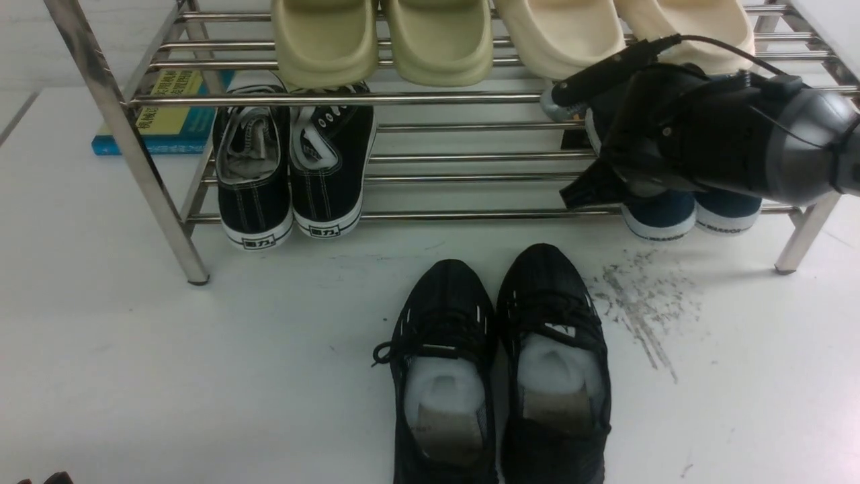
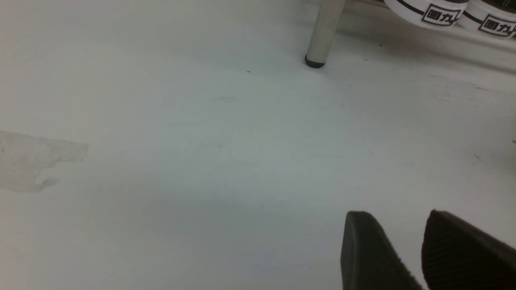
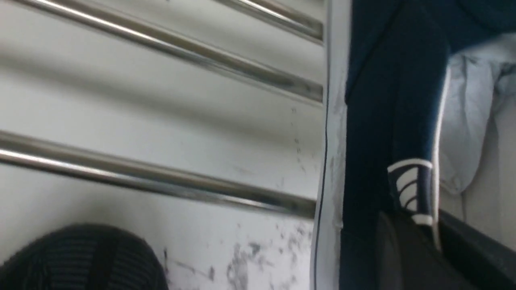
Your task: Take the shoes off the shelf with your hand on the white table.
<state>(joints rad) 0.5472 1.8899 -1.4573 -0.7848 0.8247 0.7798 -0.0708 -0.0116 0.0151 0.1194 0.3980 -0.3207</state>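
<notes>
Black mesh sneakers [image 1: 500,376] up front on white table [image 1: 168,376].
My right gripper [image 3: 431,241] pinches 1 navy shoe [image 3: 375,121] on shelf [image 1: 416,99] lower tier; left gripper [image 2: 397,225] fingers apart, empty.

Light falls bright and even from above on the white table [image 1: 134,349]. Shadows stay soft, and I see them only under the shelf [image 1: 161,202] and beside the black sneakers [image 1: 497,363]. Thin glare streaks run along the chrome bars. My front view is fairly sharp, though the dark right arm [image 1: 705,134] loses detail. The left wrist view is greyer and dimmer, with the left gripper [image 2: 399,225] out of focus. The right wrist view is smeared, blurring the bars and the shoes [image 3: 375,121].
</notes>
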